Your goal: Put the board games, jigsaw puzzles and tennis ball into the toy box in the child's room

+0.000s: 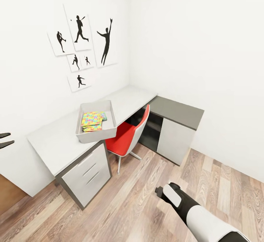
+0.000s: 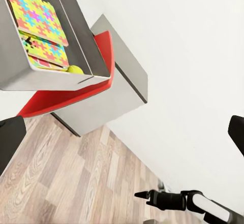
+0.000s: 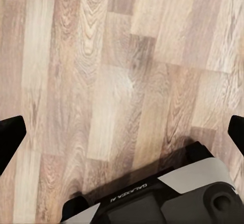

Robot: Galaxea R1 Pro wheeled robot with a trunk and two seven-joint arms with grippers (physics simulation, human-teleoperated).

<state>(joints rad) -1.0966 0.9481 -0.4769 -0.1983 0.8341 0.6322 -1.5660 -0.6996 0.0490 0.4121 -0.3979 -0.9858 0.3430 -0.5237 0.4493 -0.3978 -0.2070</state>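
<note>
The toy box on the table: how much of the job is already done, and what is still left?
Done: the toy box on the table already holds the jigsaw puzzles, and the tennis ball lies in it too. In hand: nothing; the left gripper and right gripper are open and empty. Left: the board games; I cannot tell whether any lies under the puzzles.

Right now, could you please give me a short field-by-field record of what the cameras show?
Place: white-walled room, wood plank floor
Toy box: on the table, near its front edge
In the box: jigsaw puzzles, stacked; tennis ball in a corner
Chair: red, tucked under the table beside the box
Left gripper: open, holding nothing, off to the side of the table
Right gripper: open over bare floor
</note>
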